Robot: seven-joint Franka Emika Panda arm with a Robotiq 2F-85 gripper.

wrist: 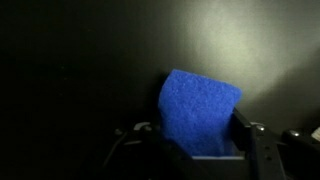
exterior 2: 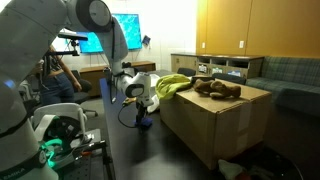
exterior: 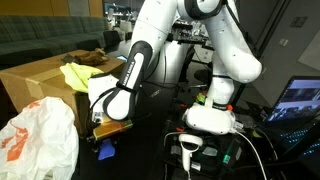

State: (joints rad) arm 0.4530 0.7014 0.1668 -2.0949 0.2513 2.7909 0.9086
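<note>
Blue sponge (wrist: 200, 110) on the dark bench (exterior: 145, 162), just beside the cardboard box (exterior: 40, 82); straddled by the claw (wrist: 198, 155), pointing straight down for a finger (wrist: 250, 142) on each side; squeezed or merely flanked, impossible to tell; yellow cloth (exterior: 80, 72) and brown plush toy (exterior 2: 215, 88) atop the box; white plastic bag (exterior: 35, 135) nearby.

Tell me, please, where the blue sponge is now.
The blue sponge sits between the gripper's fingers in the wrist view, down beside the cardboard box.
</note>
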